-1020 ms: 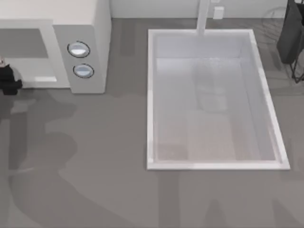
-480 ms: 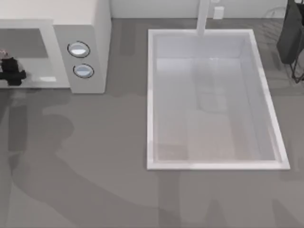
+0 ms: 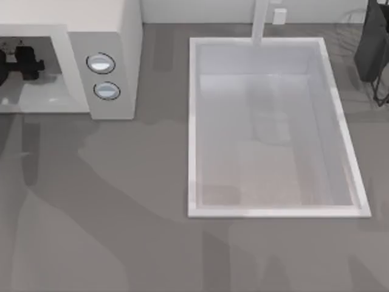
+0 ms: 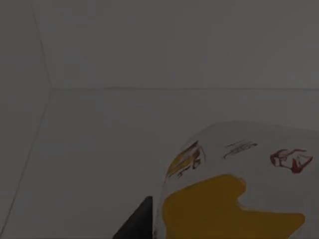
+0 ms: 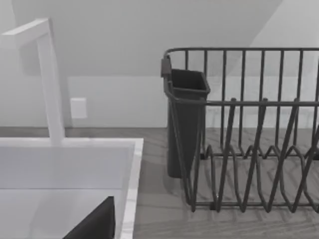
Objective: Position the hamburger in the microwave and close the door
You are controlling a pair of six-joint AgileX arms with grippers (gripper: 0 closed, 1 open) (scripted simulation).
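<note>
The off-white microwave (image 3: 115, 36) stands at the table's back left, its grey cavity (image 3: 55, 67) open and two knobs (image 3: 101, 63) on its side panel. My left gripper (image 3: 24, 61) reaches inside the cavity. In the left wrist view the hamburger (image 4: 234, 184), a cream lump with orange and brown marks, sits close up against a dark fingertip (image 4: 137, 224) above the grey cavity floor, and the gripper is shut on it. The door is out of view. My right gripper (image 5: 94, 226) is parked by the sink's far right side.
A white sink basin (image 3: 194, 121) with a tap (image 3: 260, 21) takes up the middle and right of the table. A dark wire dish rack (image 5: 249, 149) with a dark cup (image 5: 187, 119) stands at the back right. Grey tabletop stretches along the front.
My left gripper has moved from the microwave's front edge back and rightward into the cavity, carrying the hamburger. The right arm has not moved.
</note>
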